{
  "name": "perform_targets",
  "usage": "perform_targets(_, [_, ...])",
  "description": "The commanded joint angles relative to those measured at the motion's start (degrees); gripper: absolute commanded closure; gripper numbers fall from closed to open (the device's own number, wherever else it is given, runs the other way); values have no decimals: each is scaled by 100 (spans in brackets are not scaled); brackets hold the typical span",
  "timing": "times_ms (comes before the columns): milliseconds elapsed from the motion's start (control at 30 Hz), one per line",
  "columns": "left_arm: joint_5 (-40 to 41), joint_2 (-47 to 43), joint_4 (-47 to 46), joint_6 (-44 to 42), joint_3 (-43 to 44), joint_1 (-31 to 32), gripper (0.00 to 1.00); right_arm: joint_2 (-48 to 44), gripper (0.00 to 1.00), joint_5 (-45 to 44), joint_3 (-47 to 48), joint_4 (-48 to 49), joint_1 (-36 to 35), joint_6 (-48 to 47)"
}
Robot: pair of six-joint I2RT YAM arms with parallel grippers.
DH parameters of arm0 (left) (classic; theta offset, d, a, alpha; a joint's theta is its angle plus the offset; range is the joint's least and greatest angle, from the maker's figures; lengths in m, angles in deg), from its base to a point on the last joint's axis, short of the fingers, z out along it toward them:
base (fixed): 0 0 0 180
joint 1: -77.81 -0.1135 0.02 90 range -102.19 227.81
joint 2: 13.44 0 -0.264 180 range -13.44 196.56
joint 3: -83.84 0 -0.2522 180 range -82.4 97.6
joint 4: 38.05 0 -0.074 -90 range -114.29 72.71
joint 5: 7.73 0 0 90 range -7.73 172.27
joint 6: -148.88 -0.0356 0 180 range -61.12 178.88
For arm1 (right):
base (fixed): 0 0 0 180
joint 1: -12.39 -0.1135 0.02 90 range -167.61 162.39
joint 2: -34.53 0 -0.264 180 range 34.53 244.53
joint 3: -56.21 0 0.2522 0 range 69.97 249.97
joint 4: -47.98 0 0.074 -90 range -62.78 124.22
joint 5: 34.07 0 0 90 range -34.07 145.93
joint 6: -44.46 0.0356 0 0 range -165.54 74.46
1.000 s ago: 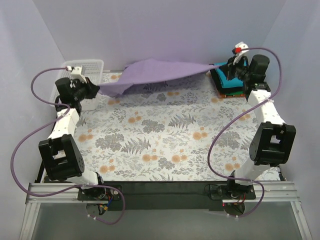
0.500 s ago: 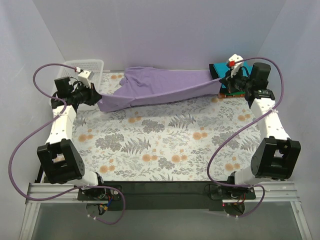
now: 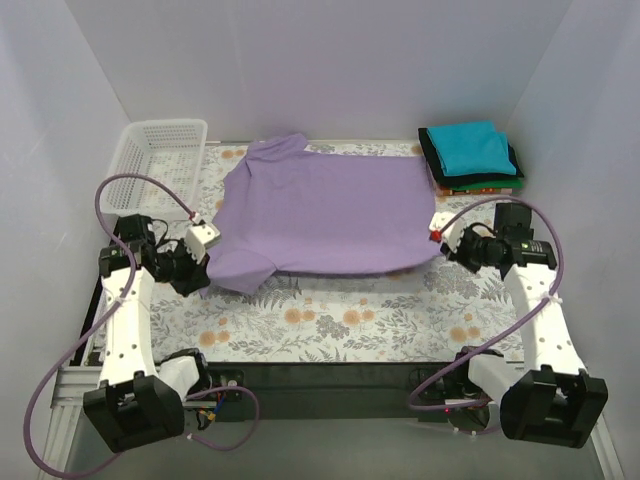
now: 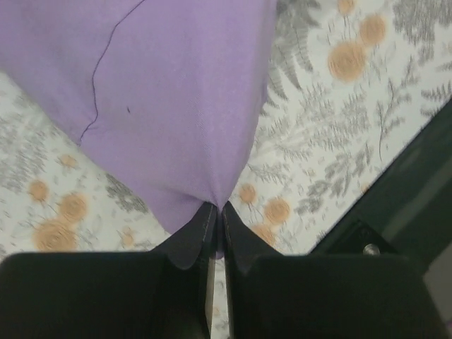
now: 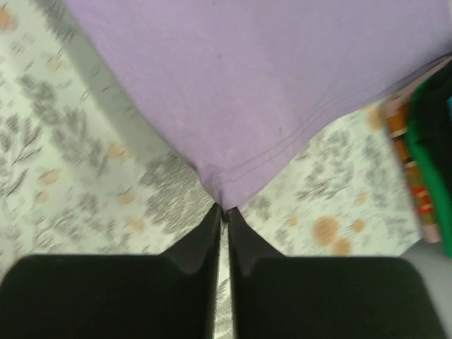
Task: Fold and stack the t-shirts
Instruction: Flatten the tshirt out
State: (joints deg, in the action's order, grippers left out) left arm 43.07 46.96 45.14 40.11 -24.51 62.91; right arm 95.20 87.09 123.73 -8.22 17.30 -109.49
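Purple shirt [image 3: 325,215] lies spread on the desk [image 3: 340,320]; left claw [image 4: 215,210] and right claw [image 5: 224,212] each pinch a corner

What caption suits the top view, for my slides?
Left gripper and right gripper pinch the spread lavender t-shirt at its near edge, folded stack behind.

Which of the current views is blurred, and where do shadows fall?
Right wrist view: the table cloth looks smeared, and a grey shadow runs beside the edge of the purple t-shirt. Left wrist view: the print is smeared too, the seams are fairly sharp. Top external view: even light, no glare, a thin shadow under the shirt's near hem.
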Motion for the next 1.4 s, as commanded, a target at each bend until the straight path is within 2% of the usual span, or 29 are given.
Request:
perform_targets(0, [605, -475, 1064, -655, -409, -14, 92, -510, 76, -575, -462, -1143, 28, -1330])
perform_targets(33, [746, -738, 1064, -724, -471, 13, 87, -581, 61, -811, -532, -1283, 37, -1444])
perform_targets(67, [869, -810, 1064, -743, -480, 4, 78, -626, 30, -917, -568, -1311, 37, -1446])
perform_targets(100, [888, -828, 1055, -673, -402, 4, 59, -609, 19, -997, -490, -1337, 37, -1446])
perform_targets(167, [827, -575, 1055, -480, -209, -5, 40, -512, 15, -1015, -271, -1486, 54, -1324])
perform_targets(233, [651, -172, 1046, -356, 90, 4, 15, -284, 15, -745, 125, -1618, 54, -1209])
perform_targets(300, [345, 128, 898, -243, 257, -5, 14, 14, 19, -550, 319, -1628, 54, -946])
perform_targets(333, [238, 434, 732, 89, 415, 4, 14, 155, 20, -419, 441, -1610, 19, -849])
perform_targets(400, [-16, 743, 248, 311, 539, 4, 18, 655, 31, -400, 539, -1601, -77, -429])
perform_targets(433, [-52, 1032, 20, 660, 618, 4, 22, 849, 39, -417, 635, -1584, -199, -269])
perform_targets(467, [-53, 1166, -521, 846, 636, 13, 33, 1190, 43, -444, 671, -1558, -262, -155])
perform_targets(500, [-27, 1297, -831, 1083, 645, 65, 37, 1350, 46, -496, 689, -1366, -332, 186])
perform_targets(533, [165, 1551, -1417, 1512, 671, 135, 42, 1508, 48, -697, 697, -1216, -480, 381])
perform_targets(633, [744, 2087, -2246, 2024, 732, 434, 53, 2115, 55, -1171, 741, -653, -920, 1082])
perform_targets(700, [974, 2343, -2538, 2368, 742, 680, 55, 2546, 58, -1261, 890, -416, -1044, 1409])
perform_targets(733, [1350, 2580, -2774, 2447, 724, 785, 55, 2651, 59, -1348, 908, -319, -1131, 1654])
perform_targets(833, [1871, 2932, -3328, 2720, 347, 1137, 59, 3065, 60, -1708, 830, -46, -1282, 1876])
perform_targets(1000, [2320, 3110, -3454, 2677, -267, 1226, 73, 3364, 60, -2148, 532, 139, -1299, 1842])
perform_targets(1233, [2672, 2390, -3077, 2193, -1402, 1243, 75, 3514, 60, -2886, 101, 403, -1308, 1481])
perform_targets(1367, [2672, 1713, -2620, 2070, -1859, 1261, 77, 3356, 59, -2940, -93, 359, -1317, 1367])
